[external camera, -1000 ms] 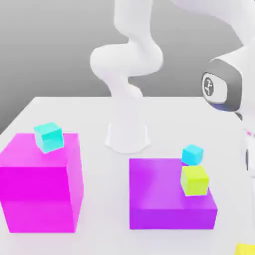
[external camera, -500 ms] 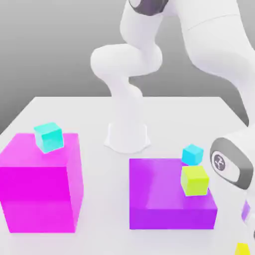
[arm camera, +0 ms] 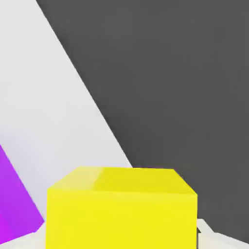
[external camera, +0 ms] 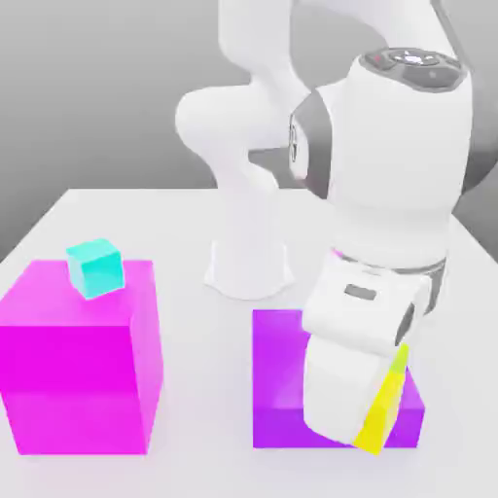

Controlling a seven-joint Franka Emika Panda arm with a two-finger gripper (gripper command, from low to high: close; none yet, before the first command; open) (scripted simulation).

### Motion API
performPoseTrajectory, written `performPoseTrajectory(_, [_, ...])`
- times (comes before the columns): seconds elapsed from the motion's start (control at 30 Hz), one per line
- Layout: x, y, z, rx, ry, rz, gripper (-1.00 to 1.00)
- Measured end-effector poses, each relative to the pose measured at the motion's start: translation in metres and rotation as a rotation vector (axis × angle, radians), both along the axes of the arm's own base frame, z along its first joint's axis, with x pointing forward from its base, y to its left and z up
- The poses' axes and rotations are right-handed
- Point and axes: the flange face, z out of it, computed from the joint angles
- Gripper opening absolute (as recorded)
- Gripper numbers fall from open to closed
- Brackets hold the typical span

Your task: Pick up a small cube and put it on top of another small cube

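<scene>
The small yellow cube (external camera: 385, 405) hangs tilted under my hand, in front of the purple block's right part, and my gripper (external camera: 377, 420) is shut on it. In the hand view the yellow cube (arm camera: 121, 206) sits close up in the grip of my gripper (arm camera: 121, 243), with pale fingertips (arm camera: 208, 234) at its sides. The other small cube (external camera: 95, 267), turquoise, rests on top of the big magenta block (external camera: 78, 360) at the exterior view's left, far from my gripper.
A low purple block (external camera: 282, 379) lies in the middle front, partly behind my hand. The arm's white base (external camera: 249, 265) stands behind it on the pale table (external camera: 185, 224). A purple block edge (arm camera: 14, 204) appears in the hand view.
The hand dropped to the yellow cube at the front right, shut on it and has come up leftward with it, now covering the purple block's right half.
</scene>
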Motion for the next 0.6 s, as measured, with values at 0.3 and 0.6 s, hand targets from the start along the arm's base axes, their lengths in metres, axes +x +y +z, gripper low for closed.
performPoseTrajectory(0.3, [-0.079,-0.136,0.076,0.003,0.002,-0.357,-1.0])
performPoseTrajectory(0.6, [-0.18,-0.226,0.095,0.007,0.002,-0.675,-1.0])
